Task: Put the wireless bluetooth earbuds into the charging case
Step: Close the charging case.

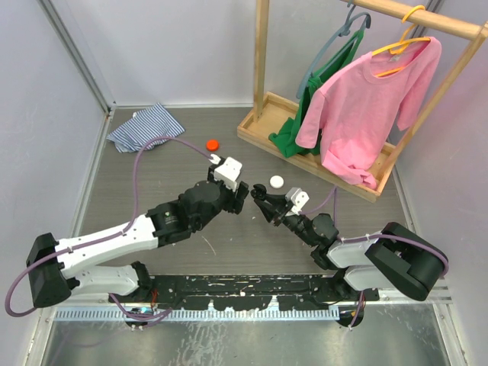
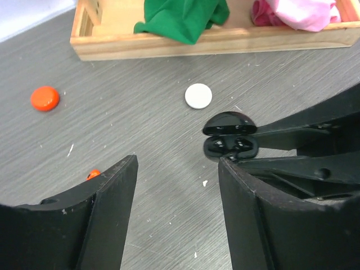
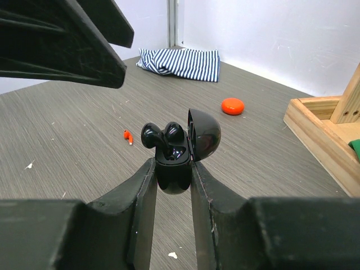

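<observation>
Between the right fingers (image 3: pixel 135 202) the open charging case (image 3: pixel 172 167) sits clamped, while the left fingers (image 2: pixel 107 208) gape, empty

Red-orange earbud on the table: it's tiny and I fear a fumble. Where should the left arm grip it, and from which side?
Take the red-orange earbud across its middle, probably from straight above: it lies flat on the table, too low for a sideways approach, so the jaws should straddle its narrow width.
</observation>
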